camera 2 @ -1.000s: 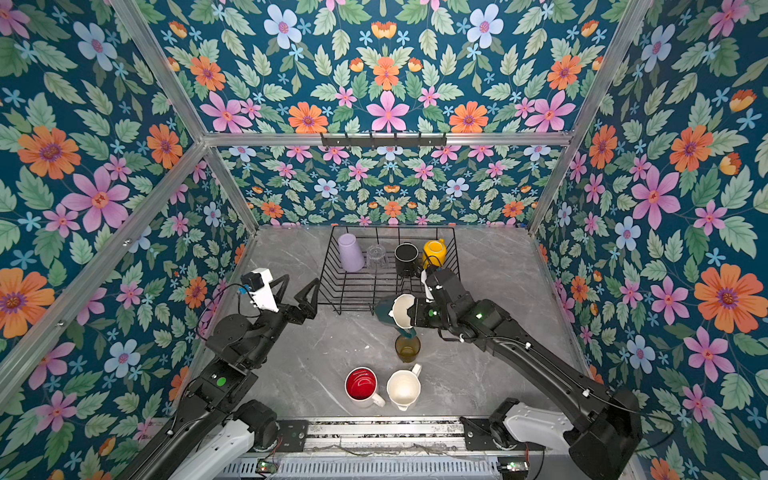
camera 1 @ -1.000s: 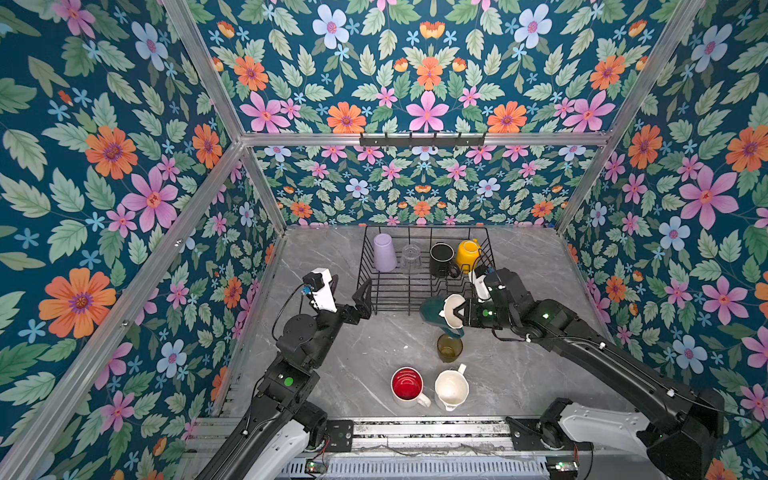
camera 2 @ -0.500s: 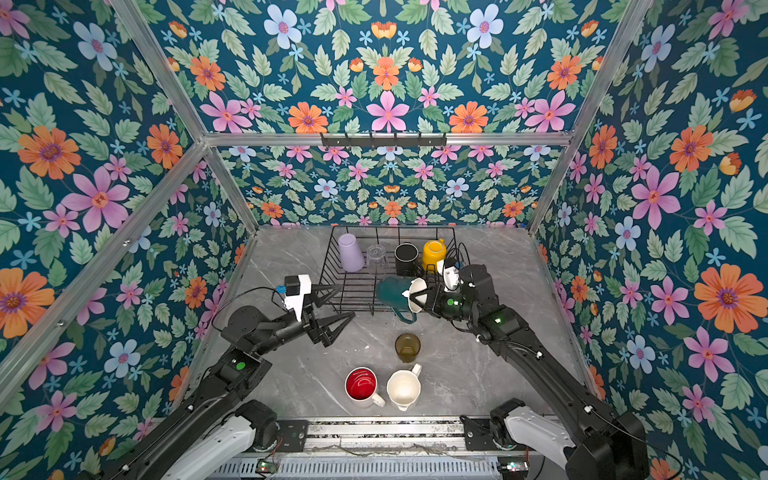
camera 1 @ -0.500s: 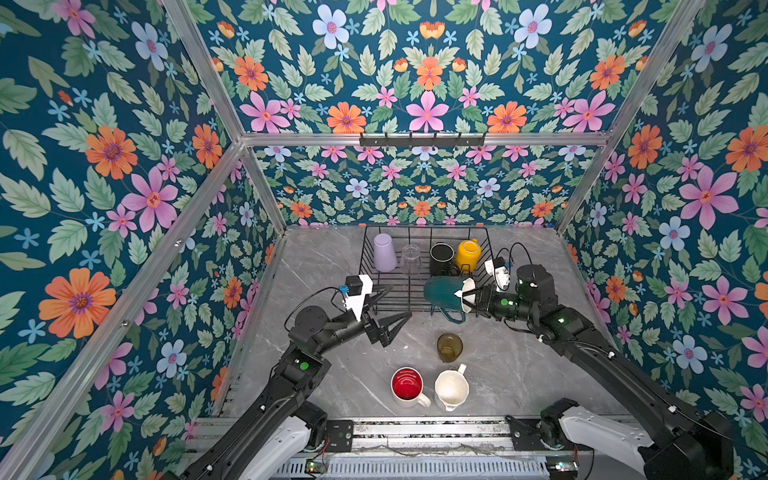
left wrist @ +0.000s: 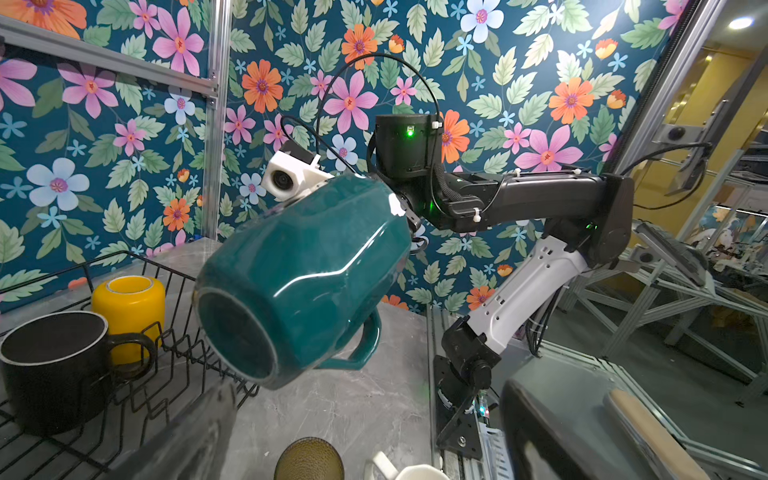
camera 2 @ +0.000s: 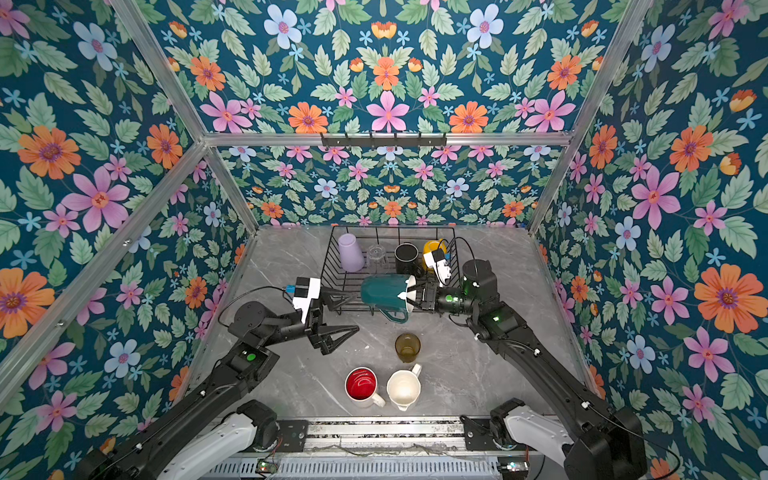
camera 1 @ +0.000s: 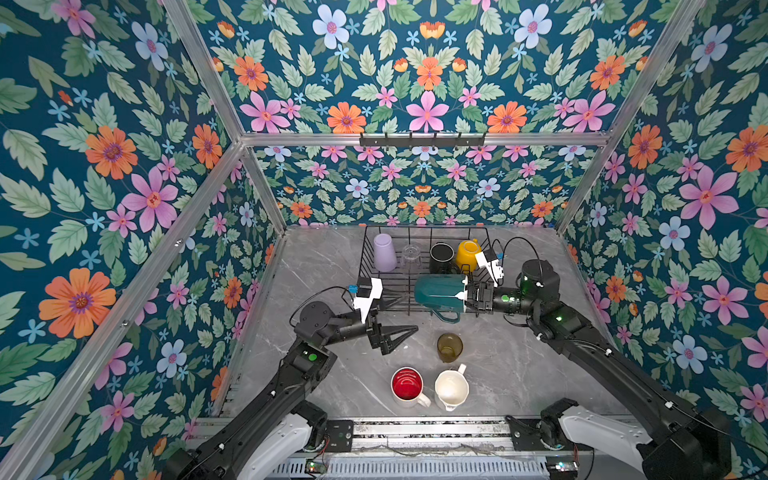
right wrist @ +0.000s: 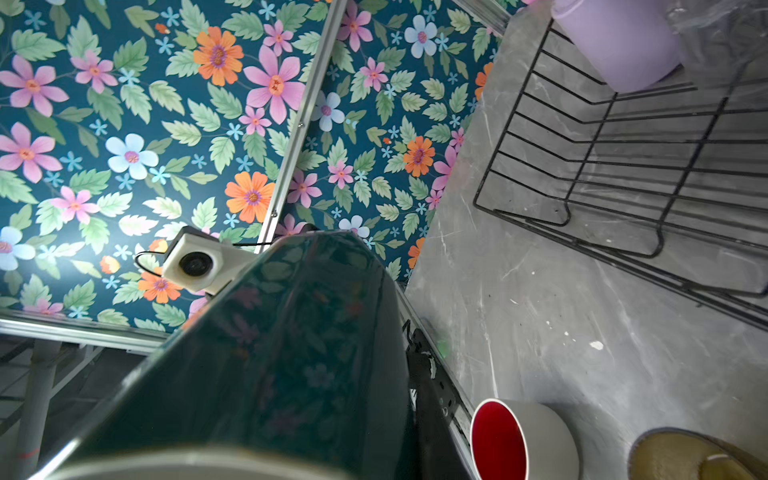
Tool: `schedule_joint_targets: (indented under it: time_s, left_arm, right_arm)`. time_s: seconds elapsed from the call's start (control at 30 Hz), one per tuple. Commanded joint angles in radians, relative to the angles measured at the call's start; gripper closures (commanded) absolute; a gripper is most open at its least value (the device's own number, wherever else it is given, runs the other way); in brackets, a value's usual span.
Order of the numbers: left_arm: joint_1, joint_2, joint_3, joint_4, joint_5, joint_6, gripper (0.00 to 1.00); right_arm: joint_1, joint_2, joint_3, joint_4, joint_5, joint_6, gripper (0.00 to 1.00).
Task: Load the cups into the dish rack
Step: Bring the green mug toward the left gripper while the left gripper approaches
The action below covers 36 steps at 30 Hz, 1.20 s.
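My right gripper (camera 1: 465, 296) is shut on the rim of the dark green mug (camera 1: 438, 293), (left wrist: 307, 274), (right wrist: 291, 353). The mug lies sideways in the air over the front edge of the dish rack (camera 1: 370, 266), handle down. Inside the rack, along its back, stand a lilac tumbler (camera 1: 382, 251), a clear glass (camera 1: 410, 253), a black mug (camera 1: 441, 255) and a yellow mug (camera 1: 467, 251). On the table stand an olive glass (camera 1: 449, 347), a red-inside mug (camera 1: 407, 383) and a white mug (camera 1: 451, 387). My left gripper (camera 1: 401, 340) hangs open and empty left of the olive glass.
A narrow black hook bar (camera 1: 422, 139) is fixed to the back wall. Floral walls close in the table on three sides. A metal rail (camera 1: 415, 430) with both arm bases runs along the front edge.
The right gripper has raised the green mug higher and turned it sideways over the rack's front edge. The left arm swung from beside the rack toward mid-table.
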Motion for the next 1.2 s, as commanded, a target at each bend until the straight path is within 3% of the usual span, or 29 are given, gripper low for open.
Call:
schedule_joint_targets:
  time_s: [0.0,0.5,1.17]
  left_arm:
    - [0.000,0.017,0.012,0.052,0.030,-0.022,0.01]
    - [0.001,0.065,0.032,0.125,0.087,-0.061,0.01]
    - [0.002,0.086,0.034,0.174,0.154,-0.105,0.03]
  right_arm:
    - [0.000,-0.011,0.003,0.126,-0.075,0.008,1.00]
    - [0.099,0.018,0.040,0.098,-0.146,-0.079,1.00]
    - [0.185,0.164,0.078,0.265,-0.160,0.009,1.00]
